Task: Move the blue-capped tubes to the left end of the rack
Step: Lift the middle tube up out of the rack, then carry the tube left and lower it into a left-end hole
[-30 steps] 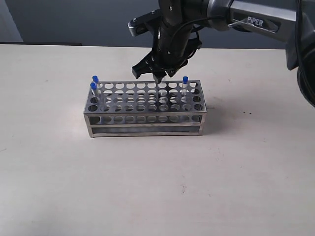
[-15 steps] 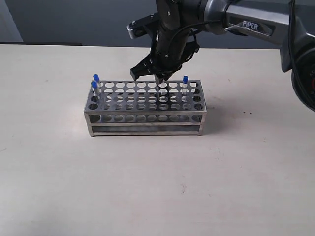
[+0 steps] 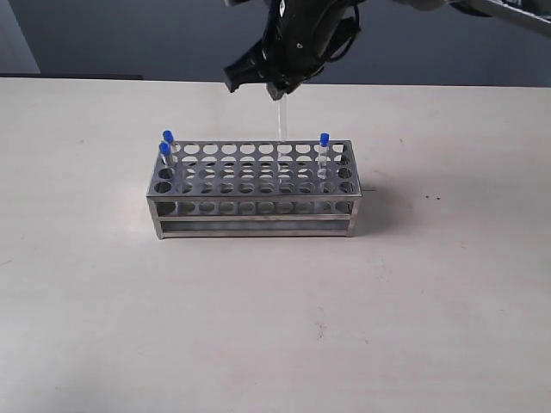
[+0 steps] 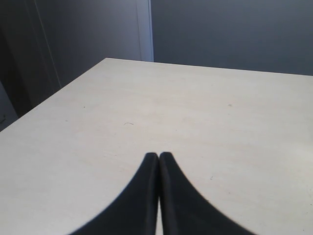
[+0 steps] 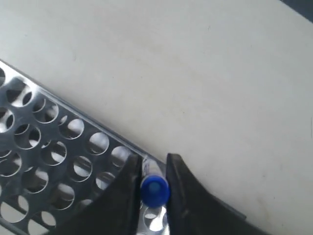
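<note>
The steel rack (image 3: pixel 255 194) stands mid-table. Two blue-capped tubes (image 3: pixel 166 146) sit in holes at its left end, and a third tube (image 3: pixel 324 146) stands near the right end of the back row. My right gripper (image 3: pixel 278 89) hangs above the rack's back row, shut on a fourth tube (image 3: pixel 280 119) whose clear body dangles just over the top plate. In the right wrist view its blue cap (image 5: pixel 155 190) is pinched between the black fingers (image 5: pixel 128 186), above the rack (image 5: pixel 54 152). My left gripper (image 4: pixel 159 155) is shut with nothing in it, over bare table.
The pale table (image 3: pixel 413 292) surrounds the rack. A dark wall runs behind the table's far edge (image 3: pixel 103 77). The right arm's body reaches in from the upper right of the exterior view.
My right gripper has risen from the rack's back row, drawing a tube up out of its hole. The other three tubes and the rack have not moved.
</note>
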Motion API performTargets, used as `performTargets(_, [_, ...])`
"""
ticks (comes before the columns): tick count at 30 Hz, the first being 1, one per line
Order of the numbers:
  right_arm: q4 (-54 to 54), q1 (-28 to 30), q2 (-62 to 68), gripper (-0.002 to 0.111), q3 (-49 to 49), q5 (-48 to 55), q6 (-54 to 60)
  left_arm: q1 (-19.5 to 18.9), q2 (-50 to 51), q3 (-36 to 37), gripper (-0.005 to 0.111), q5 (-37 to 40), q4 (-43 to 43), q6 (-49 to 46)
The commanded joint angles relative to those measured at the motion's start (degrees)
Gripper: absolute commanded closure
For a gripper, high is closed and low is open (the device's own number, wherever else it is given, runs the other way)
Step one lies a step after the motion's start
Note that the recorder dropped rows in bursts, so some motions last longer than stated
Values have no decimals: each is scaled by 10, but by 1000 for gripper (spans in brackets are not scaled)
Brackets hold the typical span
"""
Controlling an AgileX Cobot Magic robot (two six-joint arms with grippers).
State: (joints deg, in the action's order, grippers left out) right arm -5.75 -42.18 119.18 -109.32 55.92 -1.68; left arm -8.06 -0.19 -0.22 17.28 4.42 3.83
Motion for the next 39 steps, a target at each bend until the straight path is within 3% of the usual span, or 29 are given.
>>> performTargets(1, [12,-12,-26,109,-1,-5,11,3,2,2,106,-6,-3,1])
performTargets(14, [69,-101,-26,109,-1,-79,74,3,2,2,106,-6,-3,1])
performTargets(22, [148,-106,23,109,-22,-83,122,3,2,2,106,-6,-3,1])
performTargets(39, [151,-106,94,109,-36,-76,125,3,2,2,106,-6,-3,1])
